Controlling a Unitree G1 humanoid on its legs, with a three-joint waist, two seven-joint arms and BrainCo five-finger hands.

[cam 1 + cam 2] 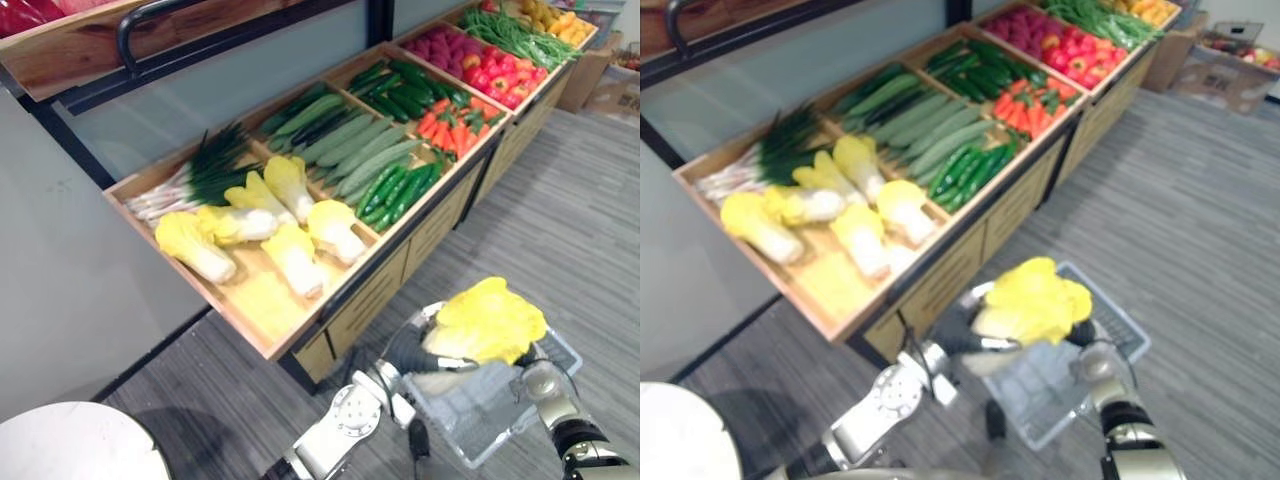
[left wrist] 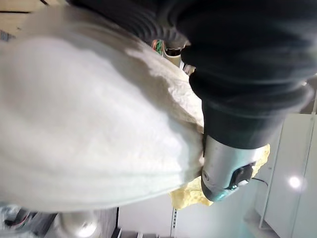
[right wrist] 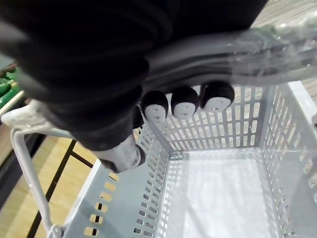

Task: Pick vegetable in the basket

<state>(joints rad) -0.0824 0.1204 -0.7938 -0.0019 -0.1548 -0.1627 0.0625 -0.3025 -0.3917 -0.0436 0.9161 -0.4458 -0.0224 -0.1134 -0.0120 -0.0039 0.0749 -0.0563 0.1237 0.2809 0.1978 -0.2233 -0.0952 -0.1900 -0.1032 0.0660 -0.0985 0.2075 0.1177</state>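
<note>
Closest to the camera, the left hand [image 1: 408, 352] is wrapped tight round a yellow cabbage [image 1: 487, 320], gripping it by its white stalk. It holds the cabbage up over the grey basket [image 1: 478, 418], and the leafy end points away from the arm. The right hand [image 3: 99, 69] has its fingers [image 3: 185, 101] curled round the basket's handle [image 3: 257, 42]. Behind them is a wooden stand [image 1: 255, 300] with more cabbages [image 1: 295, 255], green onions [image 1: 205, 170], cucumbers [image 1: 355, 150] and carrots [image 1: 450, 125], well apart from the basket.
</note>
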